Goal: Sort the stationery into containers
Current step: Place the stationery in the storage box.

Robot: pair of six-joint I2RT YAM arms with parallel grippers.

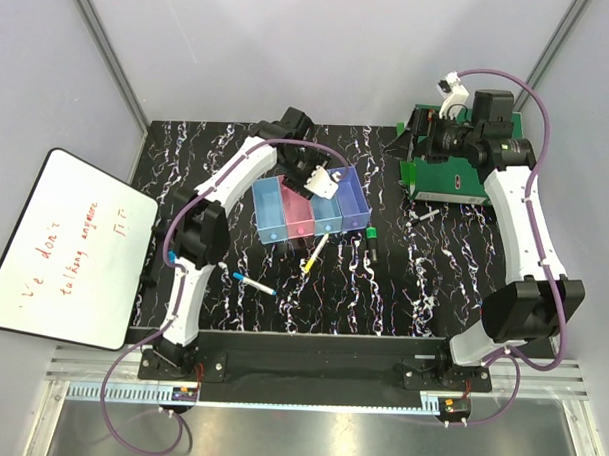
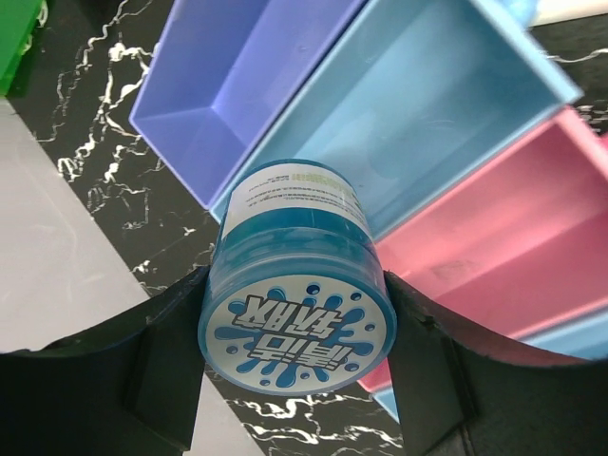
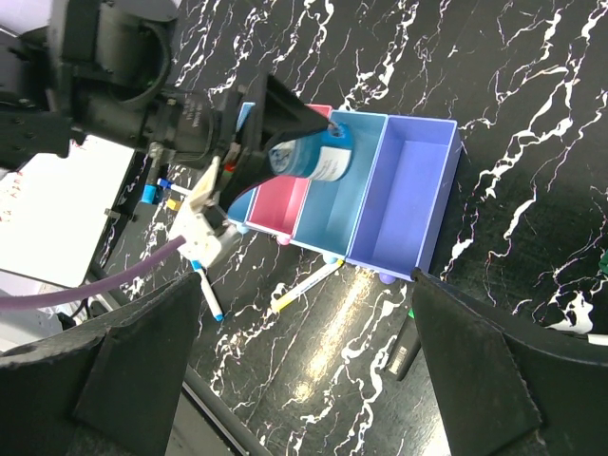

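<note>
**Blue jar hanging over the bins**

Nearest the arm bases, a blue-capped white marker (image 1: 253, 283) is lying on the black marbled table (image 1: 453, 273). A yellow-and-white pen (image 1: 315, 255) and a green-capped dark marker (image 1: 370, 240) are sitting just short of the row of four joined plastic bins (image 1: 270, 212). Above the row, the left gripper (image 2: 296, 313) is pinching a round blue labelled jar (image 2: 285, 237) over the light blue bin beside the purple one. Farthest back, the right gripper (image 3: 304, 285) is hovering by the green folder (image 1: 456, 183), fingers spread wide.

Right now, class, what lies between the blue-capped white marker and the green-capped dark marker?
A slim yellow-and-white pen lies there, shown in the top view.
</note>
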